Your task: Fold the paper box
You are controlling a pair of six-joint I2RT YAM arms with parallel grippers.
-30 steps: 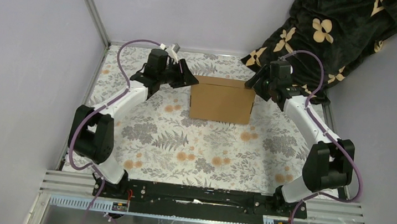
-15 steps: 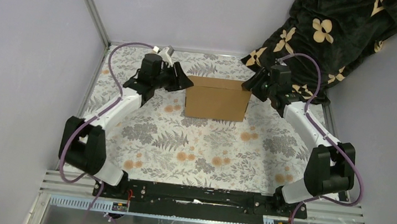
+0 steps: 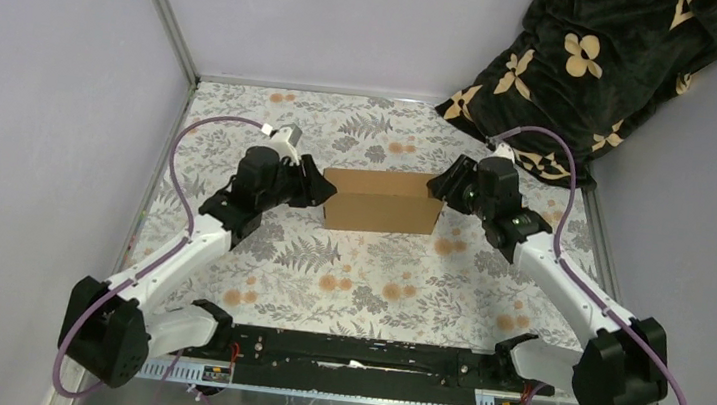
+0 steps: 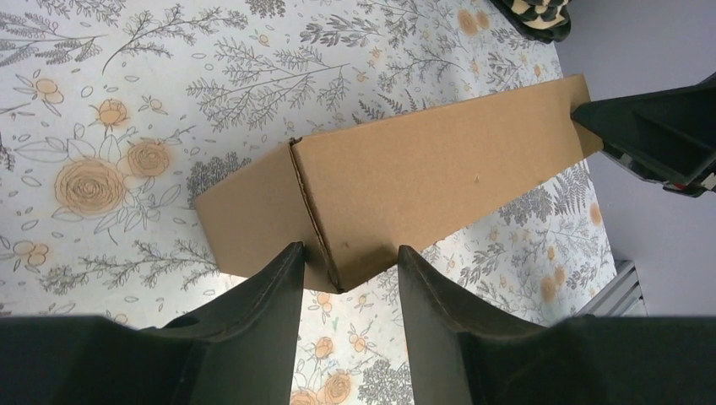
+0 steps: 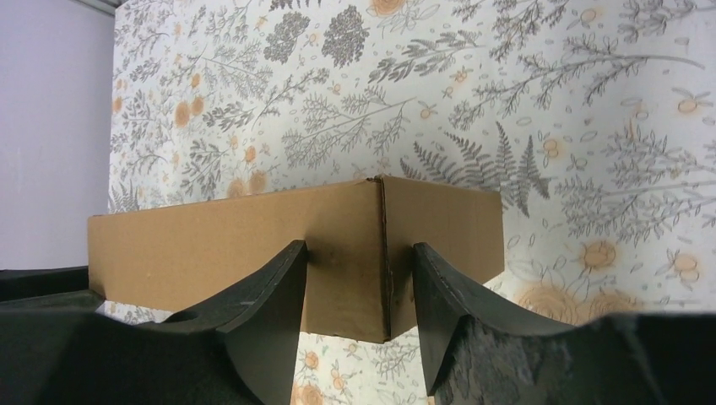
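The fingers (image 4: 262, 312) of the left gripper (image 4: 348, 250) are set about half open and are closed on the left end corner of the box (image 3: 380, 203). The right gripper (image 5: 359, 245) is clamped likewise on the right end. Both arms are stretched forward and turned inward. The box is found at the middle of the table (image 3: 365, 294), with its long axis lying left to right. It is closed, so its inside is not seen.

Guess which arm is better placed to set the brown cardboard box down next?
Probably the right. The plain brown cardboard box sits deeper between the fingers of the right gripper, while the left gripper pinches only its corner tip. Both hold it, though.
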